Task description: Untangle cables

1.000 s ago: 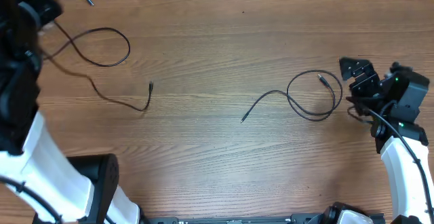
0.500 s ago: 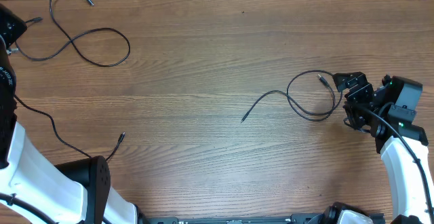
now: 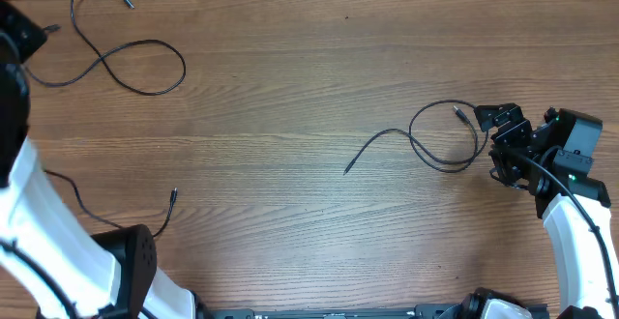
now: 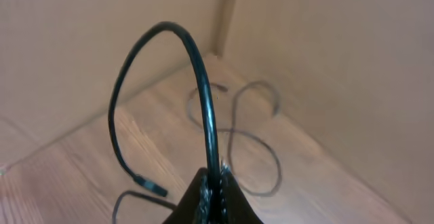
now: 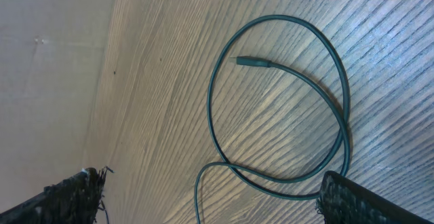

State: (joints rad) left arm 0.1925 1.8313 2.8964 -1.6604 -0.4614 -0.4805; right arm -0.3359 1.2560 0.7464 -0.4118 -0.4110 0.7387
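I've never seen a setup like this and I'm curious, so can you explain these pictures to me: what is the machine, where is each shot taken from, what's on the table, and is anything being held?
This is a robot with two arms at a wooden table. One picture looks straight down from above. The other two come from small cameras on the wrists, each looking out past that arm's jaws.

The job is to untangle thin black cables. One looped cable lies at the far left of the table. The left arm has its jaws shut on a second cable, which arches upward in that wrist's view. The loose stretch near that arm's base in the overhead view is probably the same cord. The right arm has its jaws wide open beside a third cable, which is curled into a ring, and it holds nothing.
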